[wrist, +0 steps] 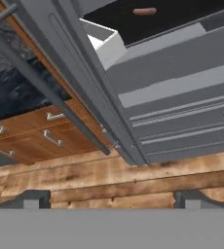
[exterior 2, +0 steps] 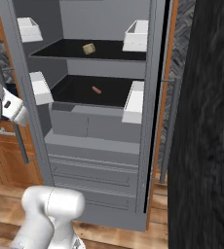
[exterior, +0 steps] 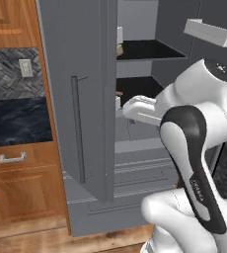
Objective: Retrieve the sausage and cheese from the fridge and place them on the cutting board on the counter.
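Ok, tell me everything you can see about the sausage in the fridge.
The sausage is a short, thin reddish-pink link with rounded ends. It lies flat on the dark lower shelf of the open fridge, roughly mid-shelf, alone, touching nothing but the shelf. A white door bin sits off to its right. It also appears at the hand view's top edge. The open gripper is well short of it.

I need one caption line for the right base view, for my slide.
Open fridge: sausage on the lower dark shelf, a tan chunk on the shelf above, white door bins at both sides.
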Motion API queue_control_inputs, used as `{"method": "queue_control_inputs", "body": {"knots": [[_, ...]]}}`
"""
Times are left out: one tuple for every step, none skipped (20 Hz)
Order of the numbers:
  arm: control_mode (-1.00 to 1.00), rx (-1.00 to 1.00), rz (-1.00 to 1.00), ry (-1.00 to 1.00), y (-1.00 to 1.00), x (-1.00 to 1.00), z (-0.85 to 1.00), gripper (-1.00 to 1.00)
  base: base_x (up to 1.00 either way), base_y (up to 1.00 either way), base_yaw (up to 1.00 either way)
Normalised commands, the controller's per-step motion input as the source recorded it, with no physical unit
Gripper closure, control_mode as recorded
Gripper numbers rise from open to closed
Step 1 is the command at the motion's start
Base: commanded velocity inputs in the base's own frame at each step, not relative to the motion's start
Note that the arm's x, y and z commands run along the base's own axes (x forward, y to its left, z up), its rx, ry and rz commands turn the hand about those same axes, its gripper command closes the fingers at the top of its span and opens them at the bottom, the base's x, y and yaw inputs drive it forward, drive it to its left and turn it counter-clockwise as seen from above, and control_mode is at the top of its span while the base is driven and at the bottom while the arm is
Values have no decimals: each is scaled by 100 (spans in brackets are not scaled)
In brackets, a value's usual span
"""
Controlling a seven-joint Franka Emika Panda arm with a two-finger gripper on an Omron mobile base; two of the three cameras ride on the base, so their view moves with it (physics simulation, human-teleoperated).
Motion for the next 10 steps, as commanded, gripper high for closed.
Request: {"method": "queue_control_inputs", "body": {"knots": [[-100, 31, 41, 21, -33, 70, 0, -100, 0, 0, 0], [-100, 33, 37, 23, -31, 81, 0, -100, 0, 0, 0], [-100, 35, 34, 23, -27, 91, -4, -100, 0, 0, 0], [-100, 34, 30, 19, -20, 97, -9, -100, 0, 0, 0], [-100, 30, 25, 13, -11, 96, -16, -100, 0, 0, 0], [-100, 27, 15, 7, -11, 86, -17, -100, 0, 0, 0], [-100, 24, 7, 7, -11, 81, -19, -100, 0, 0, 0], [-100, 26, 3, 10, -23, 83, -15, -100, 0, 0, 0], [-100, 26, 0, 10, -24, 85, -21, -100, 0, 0, 0], [-100, 20, 0, 9, -14, 81, -23, -100, 0, 0, 0]]}}
